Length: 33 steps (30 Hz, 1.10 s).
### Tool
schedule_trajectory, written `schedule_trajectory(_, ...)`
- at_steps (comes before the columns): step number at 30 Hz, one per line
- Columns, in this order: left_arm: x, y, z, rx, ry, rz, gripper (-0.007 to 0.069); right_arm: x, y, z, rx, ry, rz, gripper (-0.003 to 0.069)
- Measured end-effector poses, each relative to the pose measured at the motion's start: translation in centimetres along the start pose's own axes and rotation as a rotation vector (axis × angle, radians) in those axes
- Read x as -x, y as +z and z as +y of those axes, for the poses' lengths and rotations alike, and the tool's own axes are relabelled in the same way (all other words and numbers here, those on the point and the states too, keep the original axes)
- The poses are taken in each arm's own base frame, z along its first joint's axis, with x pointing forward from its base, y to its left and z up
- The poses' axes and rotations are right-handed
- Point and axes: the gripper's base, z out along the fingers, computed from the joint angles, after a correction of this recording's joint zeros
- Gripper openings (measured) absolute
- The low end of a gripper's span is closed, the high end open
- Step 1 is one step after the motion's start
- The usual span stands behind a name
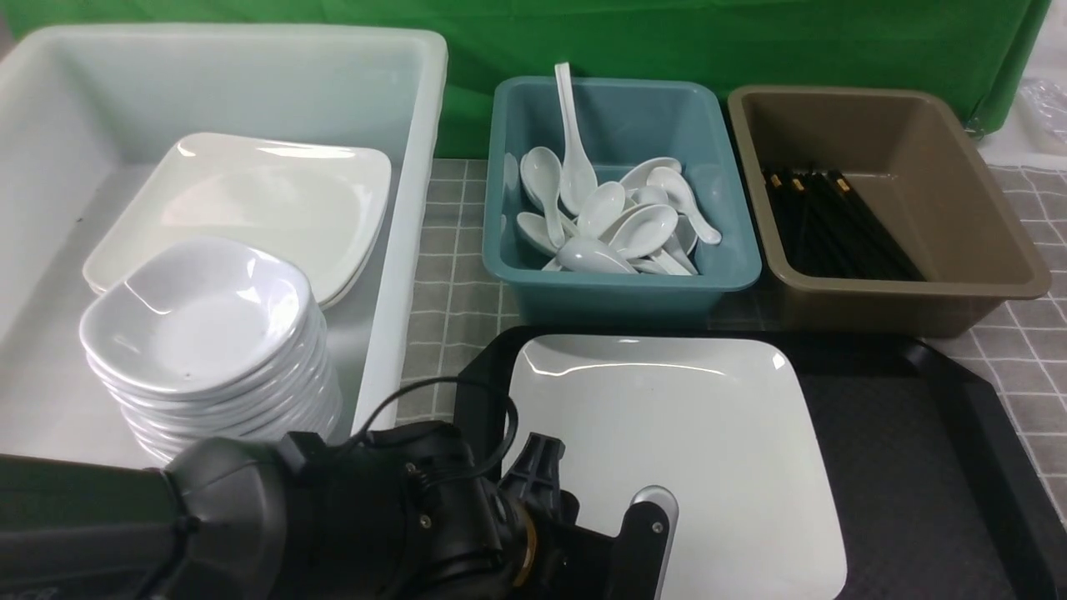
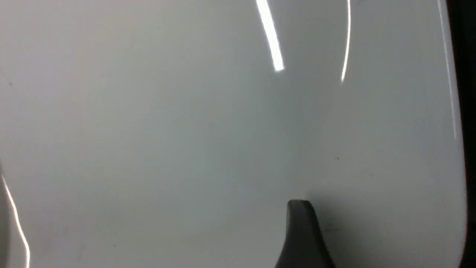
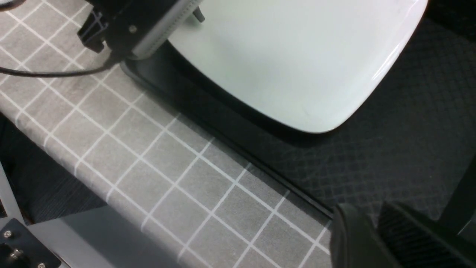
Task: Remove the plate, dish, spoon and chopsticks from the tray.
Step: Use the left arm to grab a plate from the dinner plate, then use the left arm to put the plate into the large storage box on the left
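Grey checked cloth runs beneath everything, with a green backdrop at twelve o'clock. At six o'clock lies the black tray, the plate on its nine-o'clock half. The left gripper spreads wide at the plate's seven-o'clock corner; whether the right gripper is closed, I cannot tell.

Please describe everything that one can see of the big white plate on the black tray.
The plate is large, square with rounded corners, shallow, glossy white and empty; it looks ceramic or plastic. It lies flat on the left part of the black tray. One finger of the open left tool is over its near left part; contact cannot be told.
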Motion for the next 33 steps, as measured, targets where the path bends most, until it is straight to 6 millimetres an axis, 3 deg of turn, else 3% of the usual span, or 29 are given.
schedule_trajectory(5,0.1,0.4,0.2,0.003,0.001,0.005,0.0349,0.0,0.0,0.0,0.0,0.0,0.0,0.0144)
schedule_trajectory(10,0.2,0.4,0.1,-0.004,-0.05,-0.002,0.0228,0.0,0.0,0.0,0.0,-0.008,0.0,0.0144)
schedule_trajectory(15,0.4,-0.2,0.1,-0.011,-0.09,-0.024,0.0223,0.0,0.0,0.0,0.0,-0.015,-0.002,0.0144)
schedule_trajectory(20,1.7,-3.7,-0.5,-0.007,-0.136,-0.081,0.0157,0.2,0.0,0.1,0.009,-0.016,-0.027,0.0144)
schedule_trajectory(25,3.1,-8.7,-1.3,0.057,-0.119,-0.194,0.0048,1.0,-0.1,0.4,0.041,-0.016,-0.117,0.0144)
schedule_trajectory(33,2.4,-14.7,-1.9,0.107,-0.219,-0.336,0.0031,2.9,-0.9,0.8,0.099,0.008,-0.318,0.0129)
